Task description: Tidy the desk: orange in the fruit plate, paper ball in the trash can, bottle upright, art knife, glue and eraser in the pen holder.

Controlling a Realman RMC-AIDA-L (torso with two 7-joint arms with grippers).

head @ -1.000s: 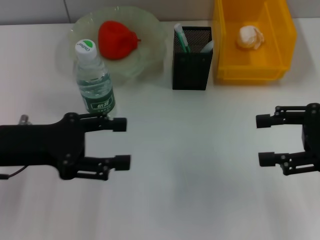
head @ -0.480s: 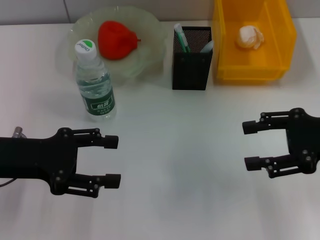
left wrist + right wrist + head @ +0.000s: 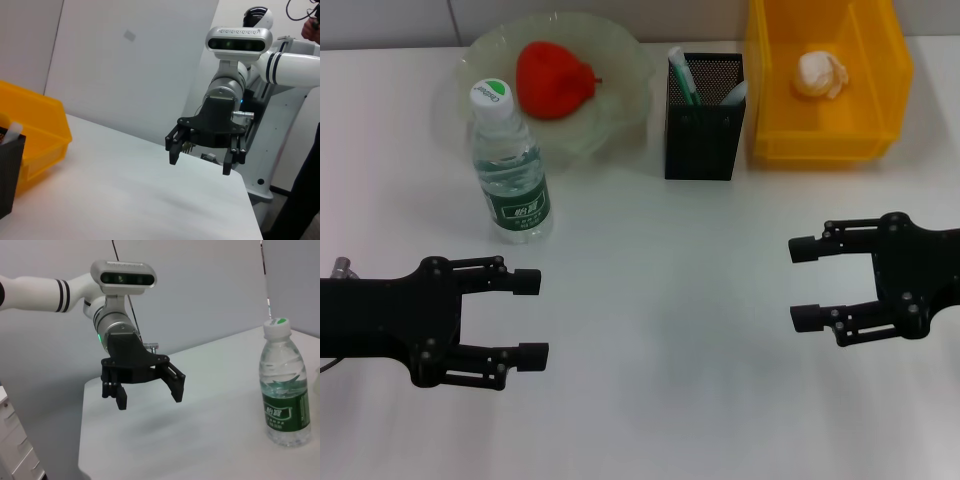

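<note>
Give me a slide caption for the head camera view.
Both open grippers, left gripper and right gripper, hover over the table; bottle upright, red fruit on plate.

Pen holder hides its contents' lower parts; eraser unidentifiable

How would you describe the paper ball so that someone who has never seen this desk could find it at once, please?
Look to the far right corner of the white desk, where a yellow bin stands just right of the black mesh pen holder. The paper ball lies inside that bin, a crumpled whitish lump and the only thing in it.
</note>
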